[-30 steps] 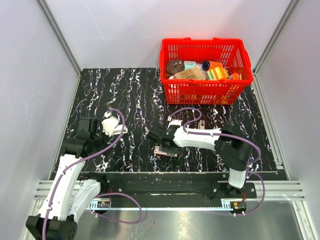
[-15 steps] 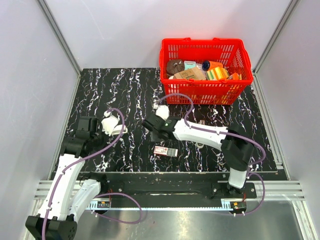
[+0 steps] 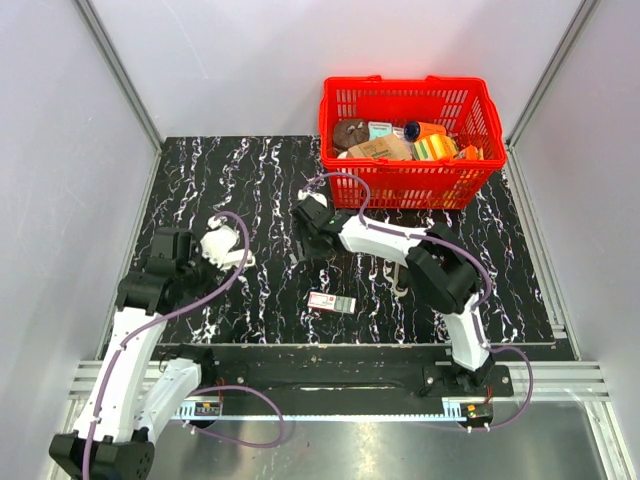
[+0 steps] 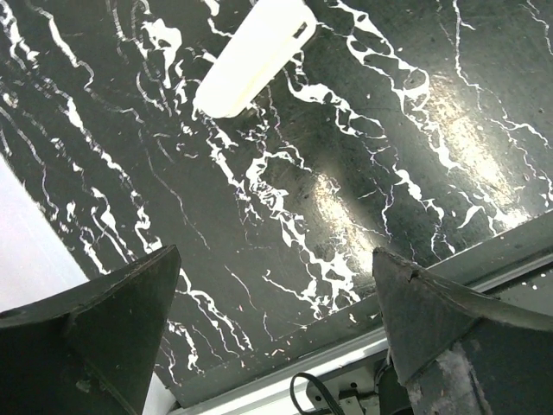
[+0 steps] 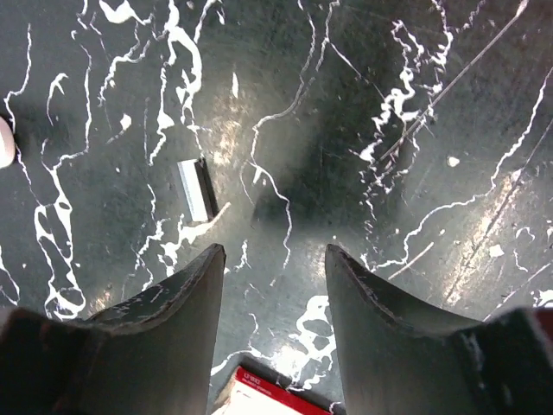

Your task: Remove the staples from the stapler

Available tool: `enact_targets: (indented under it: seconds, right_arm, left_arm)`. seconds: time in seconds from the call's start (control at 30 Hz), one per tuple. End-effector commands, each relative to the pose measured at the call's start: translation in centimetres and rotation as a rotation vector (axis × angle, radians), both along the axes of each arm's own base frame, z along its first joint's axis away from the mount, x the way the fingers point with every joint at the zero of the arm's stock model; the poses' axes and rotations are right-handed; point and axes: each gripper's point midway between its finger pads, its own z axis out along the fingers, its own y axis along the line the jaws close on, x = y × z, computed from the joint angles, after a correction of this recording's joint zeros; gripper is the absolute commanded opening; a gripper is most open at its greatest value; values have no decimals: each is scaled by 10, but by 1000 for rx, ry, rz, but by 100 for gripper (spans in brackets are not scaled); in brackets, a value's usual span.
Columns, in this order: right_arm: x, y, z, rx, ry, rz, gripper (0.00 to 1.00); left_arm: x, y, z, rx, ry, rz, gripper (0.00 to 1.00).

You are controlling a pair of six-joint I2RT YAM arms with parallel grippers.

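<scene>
The white stapler (image 4: pixel 255 56) lies on the black marble table, ahead of my left gripper (image 4: pixel 275 255), which is open and empty above the table's near edge. In the top view the stapler (image 3: pixel 239 262) is just right of the left gripper (image 3: pixel 168 262). My right gripper (image 5: pixel 275 251) is open and empty, hovering over the table. A short silver strip of staples (image 5: pixel 197 188) lies just beyond its left finger. The red and white staple box (image 5: pixel 268 399) lies below the fingers; in the top view the box (image 3: pixel 331 302) is nearer than the right gripper (image 3: pixel 306 238).
A red basket (image 3: pixel 410 180) full of assorted items stands at the back right. The metal rail of the table's near edge (image 4: pixel 363 363) shows in the left wrist view. Purple cables loop off both arms.
My right gripper has moved from over the staple box toward the far side of the table, leaving the box uncovered. The left arm has hardly moved.
</scene>
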Motion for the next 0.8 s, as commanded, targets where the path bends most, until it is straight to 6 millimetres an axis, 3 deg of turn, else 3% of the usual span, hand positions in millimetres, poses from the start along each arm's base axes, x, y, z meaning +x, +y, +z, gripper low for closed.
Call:
enact_targets:
  seconds: [0.0, 0.1, 0.2, 0.27, 0.3, 0.43, 0.6, 0.77]
  right_arm:
    - [2, 3, 40, 168, -47, 12, 56]
    - [0, 3, 40, 171, -52, 39, 54]
    - [2, -15, 37, 123, -52, -14, 52]
    - [0, -30, 36, 133, -52, -53, 52]
    - [1, -36, 47, 165, -69, -69, 52]
    - [-7, -68, 53, 227, -101, -116, 51]
    - [-15, -92, 66, 274, -178, -156, 51]
    - [-15, -100, 68, 294, -191, -177, 49]
  left_arm:
    - [34, -17, 16, -15, -37, -120, 99]
    - [60, -31, 14, -32, 27, -172, 99]
    - [86, -54, 8, 19, 13, -271, 99]
    - [100, -66, -3, 115, -28, -376, 99]
    - [102, -80, -12, 170, -54, -474, 99]
    - [126, -119, -40, 263, -131, -726, 99]
    - [162, -143, -67, 313, -35, -863, 99]
    - [184, -165, -89, 318, -35, -994, 99]
